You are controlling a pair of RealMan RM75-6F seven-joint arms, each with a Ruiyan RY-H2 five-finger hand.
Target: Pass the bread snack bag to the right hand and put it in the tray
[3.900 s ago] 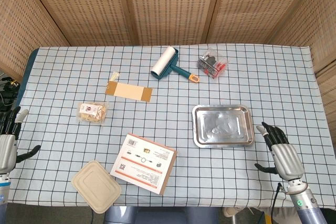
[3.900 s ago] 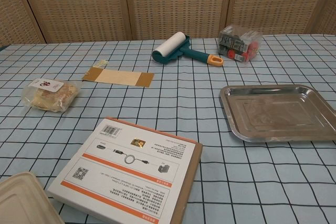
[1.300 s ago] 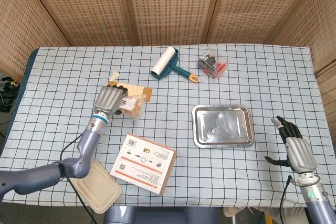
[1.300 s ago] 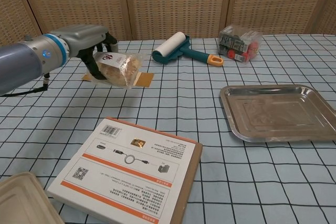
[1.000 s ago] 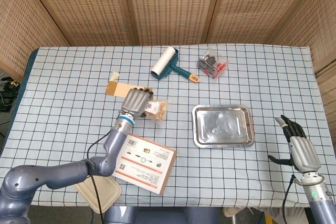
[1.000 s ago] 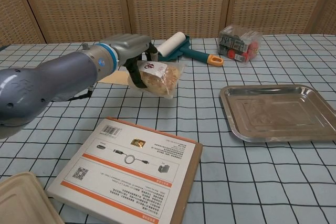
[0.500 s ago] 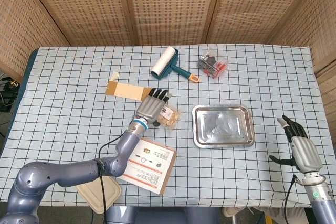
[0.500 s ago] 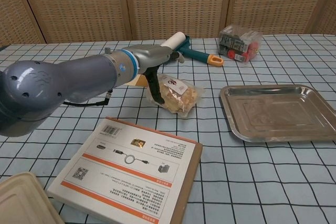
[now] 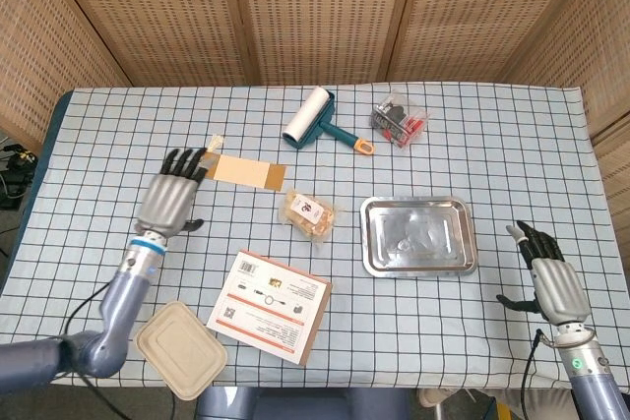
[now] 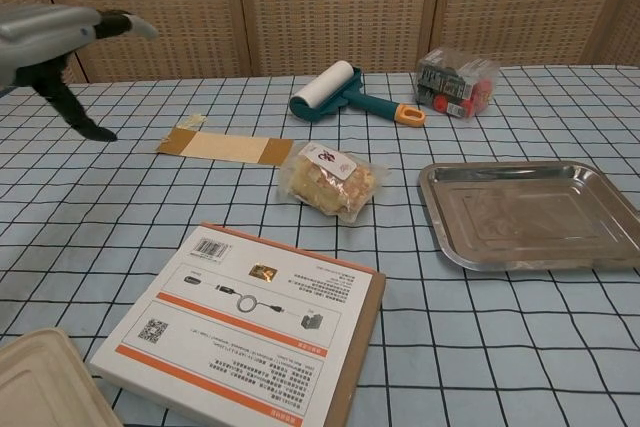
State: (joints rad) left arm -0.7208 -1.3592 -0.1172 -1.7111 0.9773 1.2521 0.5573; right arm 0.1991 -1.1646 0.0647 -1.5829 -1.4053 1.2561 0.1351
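Note:
The bread snack bag [image 9: 308,213] [image 10: 331,180], clear plastic with a white label, lies on the checked cloth just left of the steel tray [image 9: 417,264] [image 10: 455,251]. Nothing touches it. My left hand [image 9: 170,198] [image 10: 62,49] hovers open, fingers spread, well to the left of the bag near the brown envelope. My right hand [image 9: 547,283] hangs open at the table's right front, to the right of the tray; the chest view does not show it. The tray is empty.
A brown envelope [image 9: 242,172] lies left of the bag, a white box [image 9: 270,306] in front of it, a beige lid [image 9: 179,349] at the front left. A lint roller [image 9: 313,118] and a packet of red fruit sit at the back.
My left hand carried the bag rightward, set it down beside the tray, let go and drew back to the left. The right hand has barely moved.

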